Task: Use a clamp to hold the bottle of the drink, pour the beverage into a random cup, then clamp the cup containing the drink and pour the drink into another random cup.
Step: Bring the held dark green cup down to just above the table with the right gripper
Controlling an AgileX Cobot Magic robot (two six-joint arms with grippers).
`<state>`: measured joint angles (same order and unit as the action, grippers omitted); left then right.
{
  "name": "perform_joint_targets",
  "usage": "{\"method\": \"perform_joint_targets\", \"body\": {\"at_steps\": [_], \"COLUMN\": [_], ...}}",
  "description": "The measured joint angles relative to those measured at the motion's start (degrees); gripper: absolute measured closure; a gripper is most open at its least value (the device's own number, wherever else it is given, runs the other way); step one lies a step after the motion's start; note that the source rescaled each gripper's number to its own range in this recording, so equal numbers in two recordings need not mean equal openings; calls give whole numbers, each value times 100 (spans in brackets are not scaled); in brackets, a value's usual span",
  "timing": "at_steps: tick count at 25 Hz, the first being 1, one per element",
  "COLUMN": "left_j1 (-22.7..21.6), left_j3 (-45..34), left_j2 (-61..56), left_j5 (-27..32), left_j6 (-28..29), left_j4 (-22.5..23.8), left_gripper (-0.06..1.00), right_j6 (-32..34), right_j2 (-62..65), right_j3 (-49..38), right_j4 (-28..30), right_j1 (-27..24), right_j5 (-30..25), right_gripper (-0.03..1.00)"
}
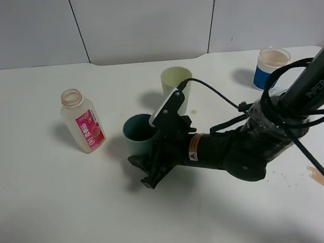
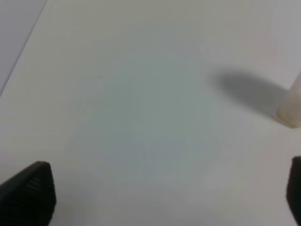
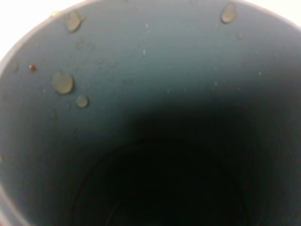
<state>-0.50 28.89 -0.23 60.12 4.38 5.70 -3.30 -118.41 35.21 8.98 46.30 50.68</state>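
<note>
Uncapped plastic bottle [image 1: 82, 122] stands released; blue-banded paper cup [image 1: 271, 67] holds drink; pours look done. Right gripper [image 1: 147, 167] pressed shut on dark teal cup [image 1: 138, 133], droplets only; left gripper [image 2: 164, 197] spread, empty.

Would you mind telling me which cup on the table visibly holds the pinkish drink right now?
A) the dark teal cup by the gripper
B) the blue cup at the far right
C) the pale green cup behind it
B: the blue cup shows pinkish liquid near its rim, while the teal cup holds only droplets on its inner wall.
</note>
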Motion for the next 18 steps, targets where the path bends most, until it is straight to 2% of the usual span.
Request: {"method": "perform_joint_targets", "body": {"at_steps": [7, 18], "left_j1": [0, 0], "left_j3": [0, 0], "left_j2": [0, 0], "left_j5": [0, 0], "left_j6": [0, 0], "left_j4": [0, 0], "left_gripper": [-6, -6], "right_j6": [0, 24], "right_j2": [-101, -101], "right_j3": [-12, -12], "right_j4": [-4, -4], "right_j1": [0, 0], "right_j5": [201, 166], "right_gripper": [95, 95]}}
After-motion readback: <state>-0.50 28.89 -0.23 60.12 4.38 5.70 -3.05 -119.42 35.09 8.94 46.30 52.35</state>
